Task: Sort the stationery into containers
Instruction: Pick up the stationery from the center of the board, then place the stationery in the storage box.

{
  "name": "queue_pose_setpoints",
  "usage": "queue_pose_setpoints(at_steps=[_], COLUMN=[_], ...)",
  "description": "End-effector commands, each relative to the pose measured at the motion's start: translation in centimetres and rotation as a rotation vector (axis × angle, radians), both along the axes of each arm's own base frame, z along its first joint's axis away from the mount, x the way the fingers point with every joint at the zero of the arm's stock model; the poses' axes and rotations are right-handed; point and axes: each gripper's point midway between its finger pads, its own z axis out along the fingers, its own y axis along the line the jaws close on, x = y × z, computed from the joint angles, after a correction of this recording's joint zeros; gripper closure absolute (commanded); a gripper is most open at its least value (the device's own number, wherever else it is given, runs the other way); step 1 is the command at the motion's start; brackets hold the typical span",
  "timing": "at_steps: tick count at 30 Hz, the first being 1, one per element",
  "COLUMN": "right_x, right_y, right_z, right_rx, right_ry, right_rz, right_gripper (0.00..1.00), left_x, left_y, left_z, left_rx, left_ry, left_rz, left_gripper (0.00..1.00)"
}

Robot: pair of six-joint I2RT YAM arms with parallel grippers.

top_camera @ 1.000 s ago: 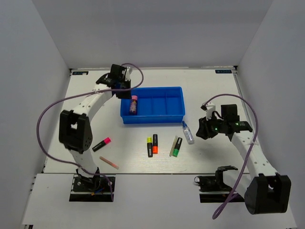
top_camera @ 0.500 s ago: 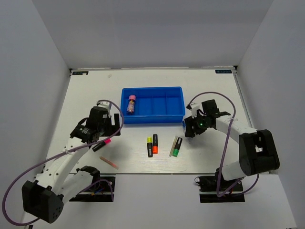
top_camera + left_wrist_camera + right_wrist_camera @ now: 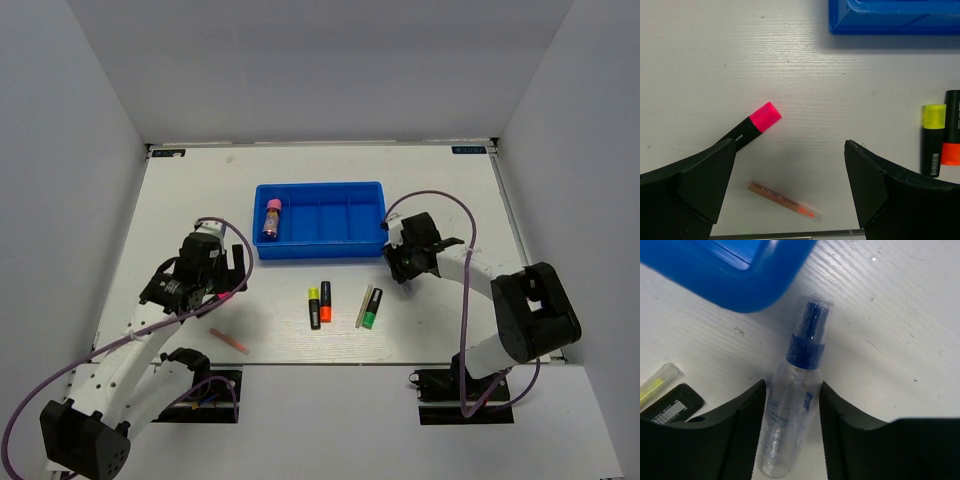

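Pink-tipped highlighter [image 3: 753,124] lies near-left; our left gripper [image 3: 790,145] has swung back over it, jaws spread wide. Our right gripper [image 3: 792,395] has reached the clear spray bottle [image 3: 790,410], fingers flanking it, though we cannot tell if they pinch. Farther, the pink-capped tube [image 3: 271,220] now rests in the blue tray's [image 3: 320,251] leftmost compartment: one item sorted.

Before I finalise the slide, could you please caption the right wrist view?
Right jaws flank the clear blue-capped bottle lying on the table beside a corner of the blue tray.
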Motion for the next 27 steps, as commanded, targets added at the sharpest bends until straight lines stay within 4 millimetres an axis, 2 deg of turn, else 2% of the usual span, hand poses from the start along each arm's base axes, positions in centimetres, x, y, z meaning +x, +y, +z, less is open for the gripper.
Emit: queue_pose_setpoints(at_steps=[1, 3, 4, 6, 7, 10, 11, 12, 13, 14, 15, 16, 17, 18, 20, 21, 23, 24, 25, 26, 27], right_x=[-1.5, -2.8, -3.2, -4.2, -4.6, -5.1, -4.7, -5.5, -4.9, -5.2, -7.5, -7.3, -8.0, -9.7, -11.2, -10.8, -10.1, -9.1, -8.2, -6.6, -4.6], right_y=[-3.3, -3.8, -3.7, -3.8, -3.9, -3.9, -3.6, -3.9, -2.8, -1.9, -2.0, 0.9, 1.6, 1.8, 4.0, 5.1, 6.3, 8.1, 9.2, 10.5, 12.1], right_z=[-1.6, -1.9, -1.9, -1.8, -1.7, -0.6, 0.7, 1.1, 2.8, 3.9, 4.6, 7.6, 8.6, 9.6, 13.3, 15.4, 15.9, 18.4, 17.5, 17.7, 18.9], right_rx=[-0.157, -0.170, -0.164, -0.156, -0.157, -0.149, -0.126, -0.136, -0.089, -0.041, -0.032, 0.100, 0.131, 0.161, 0.286, 0.342, 0.384, 0.453, 0.469, 0.494, 0.516], right_ry=[0.061, 0.109, 0.124, 0.159, 0.179, 0.181, 0.148, 0.173, 0.154, 0.157, 0.240, 0.226, 0.236, 0.294, 0.330, 0.292, 0.317, 0.263, 0.330, 0.309, 0.301], right_rz=[-0.068, -0.067, -0.067, -0.069, -0.072, -0.069, -0.062, -0.051, -0.018, 0.037, 0.078, 0.208, 0.286, 0.338, 0.492, 0.536, 0.552, 0.594, 0.559, 0.535, 0.508], right_gripper=[0.52, 0.62, 0.75, 0.88, 0.99, 1.00, 1.00, 1.00, 1.00, 1.00, 1.00, 1.00, 1.00, 1.00, 1.00, 1.00, 1.00, 1.00, 1.00, 1.00, 1.00], left_x=[-0.1, -0.3, -0.2, -0.1, -0.2, -0.3, -0.4, -0.4, -0.3, -0.4, -0.4, -0.3, -0.4, -0.3, -0.3, -0.3, -0.3, -0.3, -0.2, -0.3, -0.3], left_y=[0.6, 0.6, 0.5, 0.5, 0.5, 0.4, 0.5, 0.5, 0.5, 0.4, 0.4, 0.4, 0.4, 0.5, 0.5, 0.5, 0.7, 0.7, 1.0, 1.1, 1.3], left_z=[0.0, 0.0, 0.1, 0.1, 0.0, 0.1, -0.1, -0.1, -0.1, -0.2, -0.3, -0.2, -0.3, -0.3, -0.6, -0.7, -0.8, -0.9, -0.9, -1.0, -1.1], left_rx=[0.009, 0.010, 0.006, 0.004, 0.006, 0.003, 0.005, 0.003, 0.004, 0.004, 0.001, 0.004, 0.003, 0.005, 0.007, 0.009, 0.015, 0.019, 0.029, 0.034, 0.044], left_ry=[-0.016, -0.016, -0.022, -0.022, -0.019, -0.022, -0.016, -0.018, -0.019, -0.016, -0.010, -0.016, -0.010, -0.007, 0.005, 0.008, 0.008, 0.010, 0.009, 0.012, 0.014], left_rz=[0.018, 0.016, 0.012, 0.013, 0.012, 0.007, 0.007, 0.007, 0.008, 0.006, 0.003, 0.007, 0.006, 0.011, 0.016, 0.019, 0.024, 0.028, 0.038, 0.043, 0.054], left_gripper=[0.00, 0.00, 0.00, 0.00, 0.00, 0.00, 0.00, 0.00, 0.00, 0.00, 0.00, 0.02, 0.02, 0.03, 0.03, 0.03, 0.04, 0.04, 0.06, 0.06, 0.09])
